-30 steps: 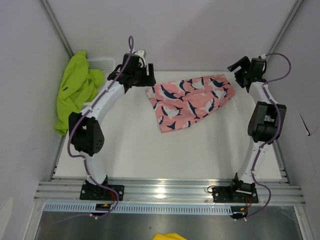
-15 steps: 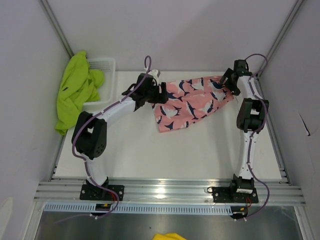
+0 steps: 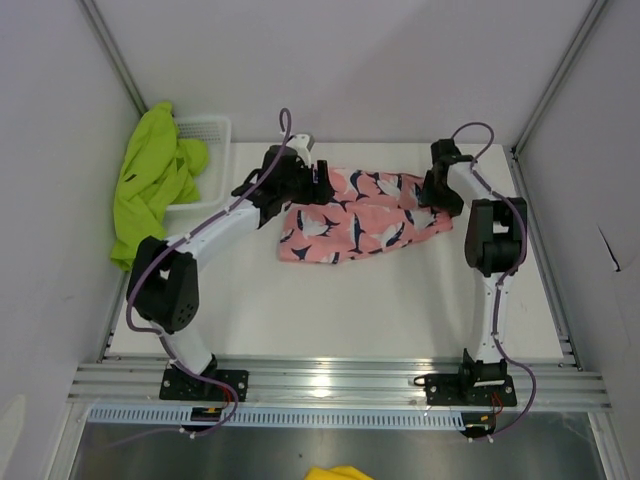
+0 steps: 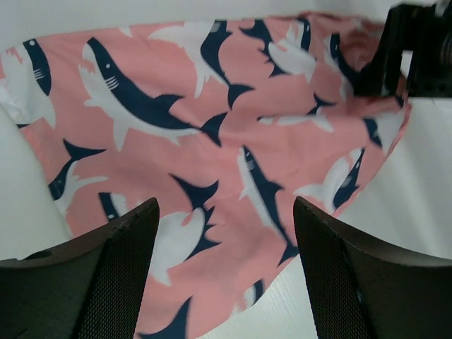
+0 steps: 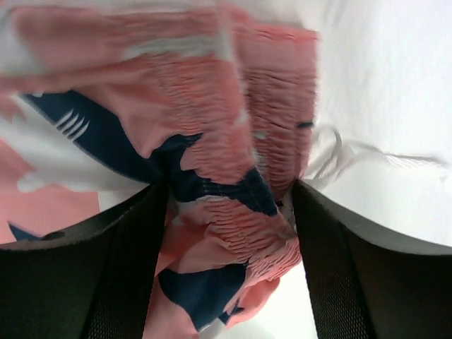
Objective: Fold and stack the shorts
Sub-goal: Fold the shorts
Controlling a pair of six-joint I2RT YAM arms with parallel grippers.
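Note:
The pink shark-print shorts lie spread across the back middle of the table. My left gripper hovers over their left part. In the left wrist view it is open, with the flat shorts below and between the fingers. My right gripper is at their right end. In the right wrist view it is open, with the gathered waistband bunched between its fingers. The lime green shorts hang over the white basket at the back left.
The table's back wall stands close to both grippers. A white drawstring trails from the waistband onto the table. The right gripper shows at the top right of the left wrist view.
Both grippers have moved inward onto the pink shorts. The shorts have shifted left and now lie flatter and more level, their right end pushed in.

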